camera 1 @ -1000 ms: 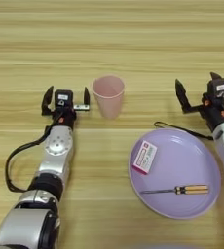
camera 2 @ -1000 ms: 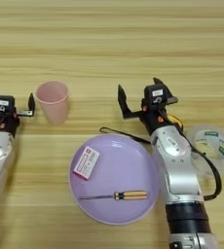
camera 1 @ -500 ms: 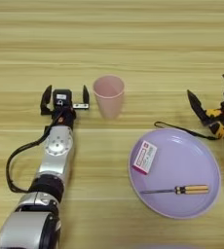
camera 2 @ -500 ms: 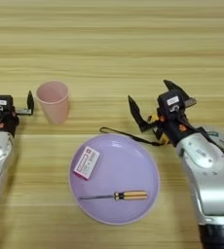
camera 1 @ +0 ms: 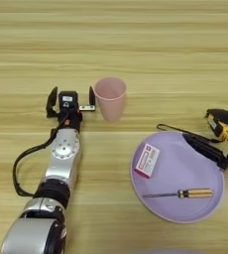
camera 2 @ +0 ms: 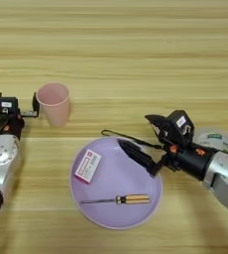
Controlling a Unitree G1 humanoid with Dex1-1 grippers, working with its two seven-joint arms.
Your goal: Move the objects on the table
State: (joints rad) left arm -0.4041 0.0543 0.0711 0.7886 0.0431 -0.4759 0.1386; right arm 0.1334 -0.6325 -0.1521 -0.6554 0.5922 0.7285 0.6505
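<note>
Since the earlier frames, only the right arm has been moved: it has been swung across the table and turned toward the plate, while the left arm, the cup, the box and the screwdriver have been left where they were. Starting at the left, the left gripper (camera 1: 70, 99) is held just beside the pale pink cup (camera 1: 110, 97), its two black fingers spread wide and empty, one finger close to the cup's wall; whether it touches cannot be told. The cup stands upright on the wooden table (camera 1: 136, 39). Further right, the lilac plate (camera 2: 136, 211) carries the pink-and-white box (camera 2: 88, 166) on its left part and the screwdriver (camera 2: 117, 200) lying near its front rim, handle to the right. The right gripper (camera 2: 142, 139) is now tilted over the plate's right far rim, fingers held wide apart with nothing between them; one long finger is stretched well above the plate, the other is raised beyond the rim. From this, a reach into the plate is judged to be under way, though which thing is aimed at cannot be decided. A thin dark cable is seen running along the plate's far edge. Behind the right forearm a round pale thing (camera 2: 216, 140), perhaps a roll of clear tape, is mostly hidden and cannot be made out with certainty.
</note>
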